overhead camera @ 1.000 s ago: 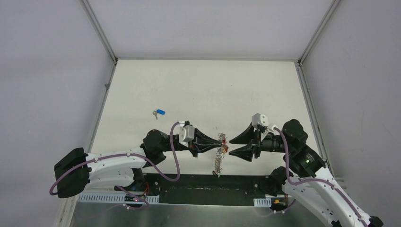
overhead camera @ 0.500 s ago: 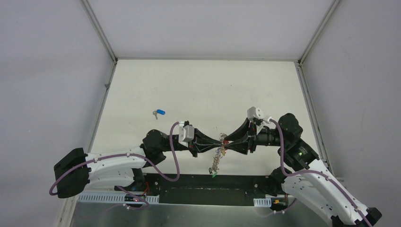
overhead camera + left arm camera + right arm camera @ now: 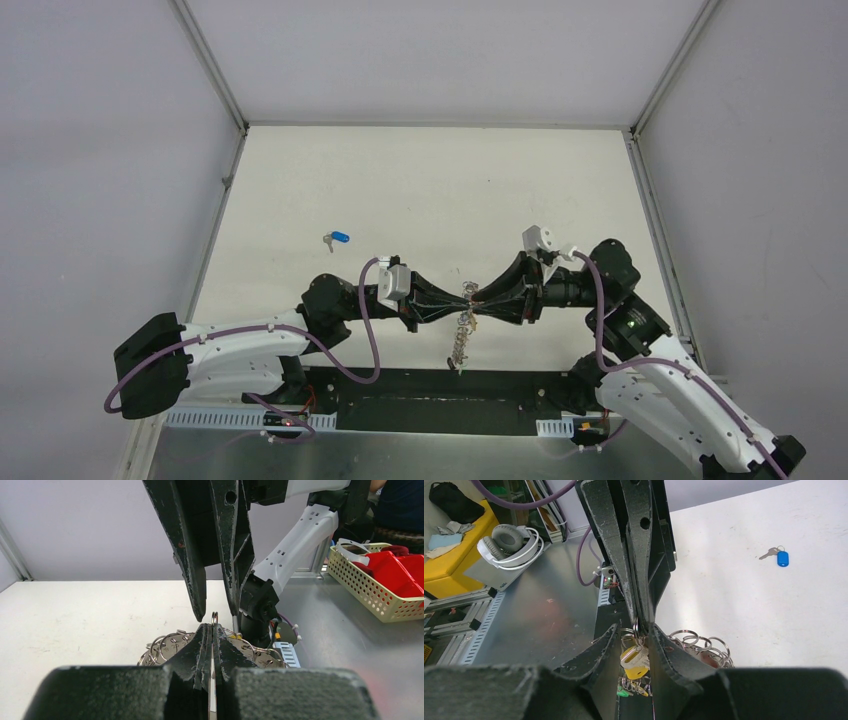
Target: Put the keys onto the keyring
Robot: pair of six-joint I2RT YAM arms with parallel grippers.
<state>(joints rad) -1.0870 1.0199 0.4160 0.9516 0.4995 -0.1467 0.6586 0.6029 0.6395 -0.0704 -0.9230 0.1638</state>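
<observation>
Left claw point(image 3: 462, 303) clamped shut on a ring of the keyring point(image 3: 461, 338), centre frame, off the desk point(image 3: 420, 190). Right claw point(image 3: 479, 303) part open, straddling the yellow-tagged key point(image 3: 636, 657), gripping nothing. Risk: pinching off-centre, twisting the ring free. Silvery loops dangling limp; blue-tagged key point(image 3: 337, 238) lying upper left.

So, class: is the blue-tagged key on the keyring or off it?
Off. The blue-tagged key lies alone on the table, well apart from the keyring.
</observation>
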